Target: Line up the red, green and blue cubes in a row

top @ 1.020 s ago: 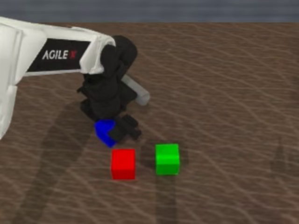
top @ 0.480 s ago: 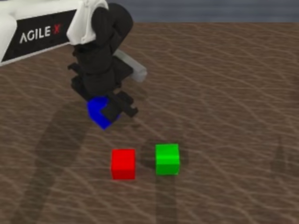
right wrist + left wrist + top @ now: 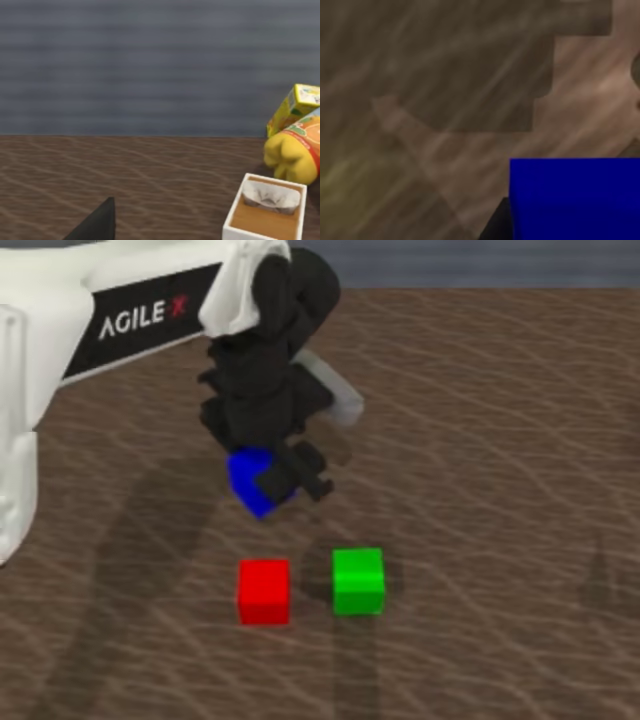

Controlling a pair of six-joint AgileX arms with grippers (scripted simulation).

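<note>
Left gripper [image 3: 272, 483] pinched on the blue cube [image 3: 250, 476], carried above the table [image 3: 480, 440].

I hold the blue cube between the fingers, clear of the surface; the left wrist view shows its shadow well below it. From the claw, the red cube [image 3: 264, 590] lies toward the near edge of the table, almost directly ahead, and the green cube [image 3: 358, 581] sits just beside the red one, to its right, with a narrow gap between them. Those two already form a left-to-right row. The blue cube is turned cornerwise to that row, so I judge it needs a twist before release. A cube has no long axis; only face alignment matters. The left arm is the nearer one. I cannot see the right gripper in the top view; its wrist view shows a white box [image 3: 265, 212] and a yellow carton [image 3: 295, 145].
</note>
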